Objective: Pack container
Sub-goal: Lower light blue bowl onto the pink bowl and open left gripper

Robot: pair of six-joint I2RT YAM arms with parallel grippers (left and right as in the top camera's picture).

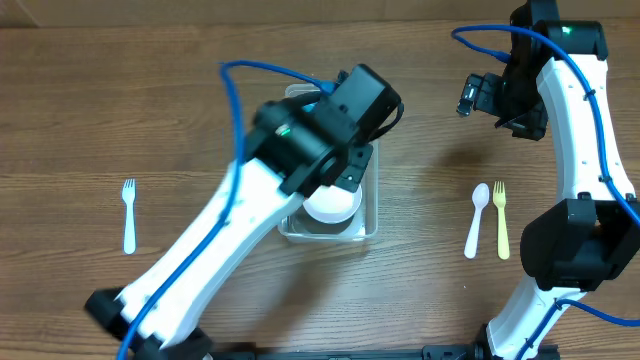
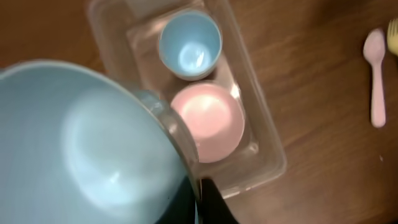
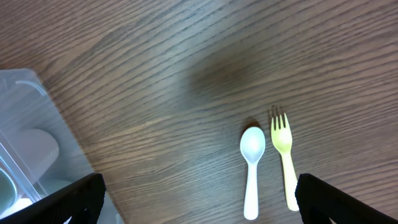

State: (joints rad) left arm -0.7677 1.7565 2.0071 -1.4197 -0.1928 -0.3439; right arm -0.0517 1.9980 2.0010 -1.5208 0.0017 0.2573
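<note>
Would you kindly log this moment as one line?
left gripper shut on large blue bowl | above container | right gripper open

**Our wood-grain bench, with a bin mid-way and cutlery to either side**

We see a brown bench (image 1: 100,120) of streaked wood grain. The clear container (image 1: 372,205) stands on it near the middle, its long side running near to far. Well to the left of it a white fork (image 1: 129,215) lies alone, tines toward the far edge. Well to the right, a white spoon (image 1: 476,220) and a yellow fork (image 1: 501,220) lie just beside each other, a narrow gap between them. The spoon is on the left and leans slightly, and both handles point near.
</note>
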